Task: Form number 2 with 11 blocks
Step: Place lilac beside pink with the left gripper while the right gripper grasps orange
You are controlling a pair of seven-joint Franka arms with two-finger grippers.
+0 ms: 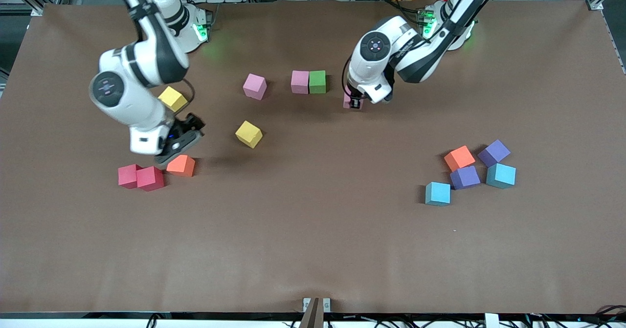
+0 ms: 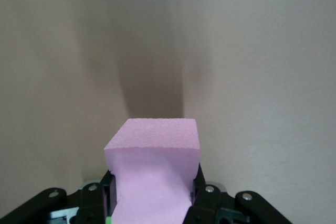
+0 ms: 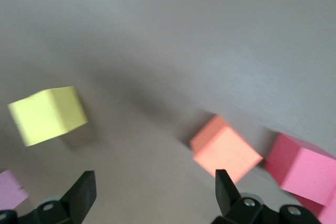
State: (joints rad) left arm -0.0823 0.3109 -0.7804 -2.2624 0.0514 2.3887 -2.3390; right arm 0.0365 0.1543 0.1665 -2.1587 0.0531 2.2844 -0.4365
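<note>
My left hand [image 2: 152, 195]: clamped on a pink block [image 2: 153, 169]
Block: squeezed between my fingers [image 2: 202, 195]
Table [image 2: 262, 66]: bare brown, block's shadow on it

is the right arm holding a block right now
No, the right gripper has its jaws wide open with nothing between them, above the orange block.

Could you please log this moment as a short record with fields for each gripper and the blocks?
left gripper: shut on a pink block, beside the green block
right gripper: open, empty, over the table by an orange block
digit so far: pink-and-green pair touching
loose blocks: all others scattered
</note>
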